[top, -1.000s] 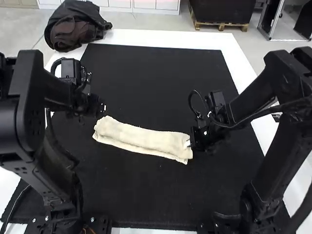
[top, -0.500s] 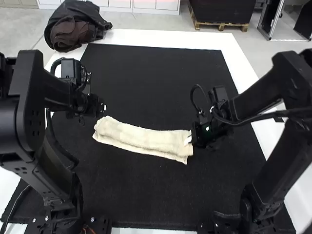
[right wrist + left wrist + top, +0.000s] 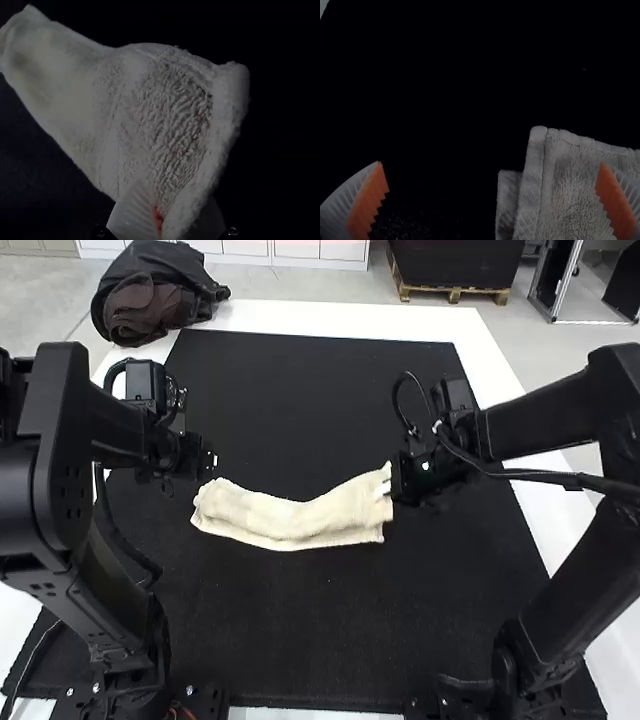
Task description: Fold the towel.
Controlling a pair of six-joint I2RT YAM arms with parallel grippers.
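Tool around towel, apparently above mat

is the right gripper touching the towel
Touching. The right wrist view shows the towel pinched by its end in the right gripper, with a finger on either side of the cloth.

The towel looks like rough, looped, matt cloth.
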